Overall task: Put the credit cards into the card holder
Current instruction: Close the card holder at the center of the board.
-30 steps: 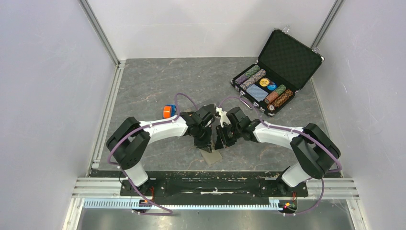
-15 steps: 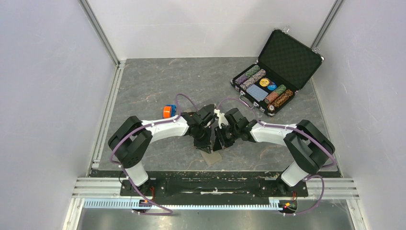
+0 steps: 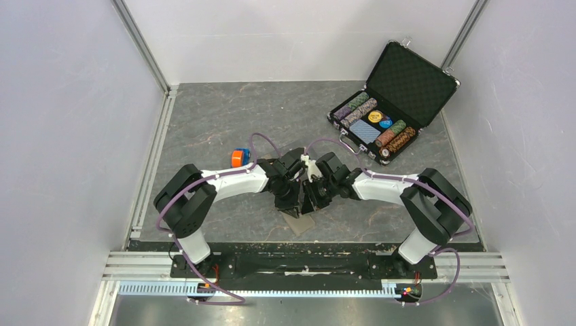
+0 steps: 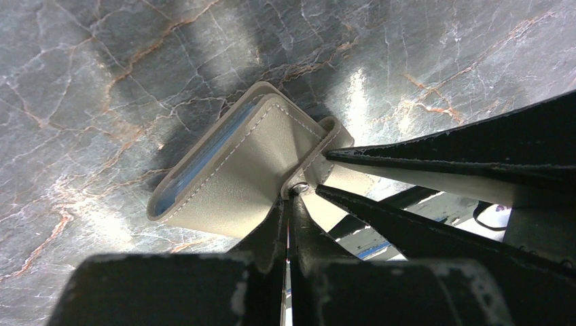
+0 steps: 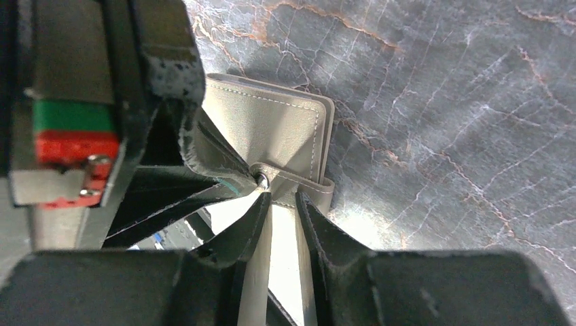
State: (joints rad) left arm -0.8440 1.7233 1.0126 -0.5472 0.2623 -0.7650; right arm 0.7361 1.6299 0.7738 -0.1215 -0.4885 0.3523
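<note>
The grey-taupe card holder [image 3: 299, 223] lies under both grippers on the table near its front edge. In the left wrist view the card holder [image 4: 238, 170] is tilted, its pale blue lining showing at the open edge. My left gripper [image 4: 292, 195] is shut, pinching a flap by the round snap. My right gripper [image 5: 282, 197] is at the holder's [image 5: 272, 129] strap side with its jaws narrowly apart. From above, the left gripper [image 3: 292, 202] and right gripper [image 3: 310, 202] nearly touch. No credit cards show in any view.
An open black case of poker chips [image 3: 390, 102] with a blue card deck stands at the back right. A small orange and blue object [image 3: 238, 157] lies beside the left arm. White walls close in both sides, and a metal rail [image 3: 153, 156] runs along the left.
The right arm has edged left, bringing its gripper closer to the left one. The card holder stays on the table beneath them in almost the same place.
</note>
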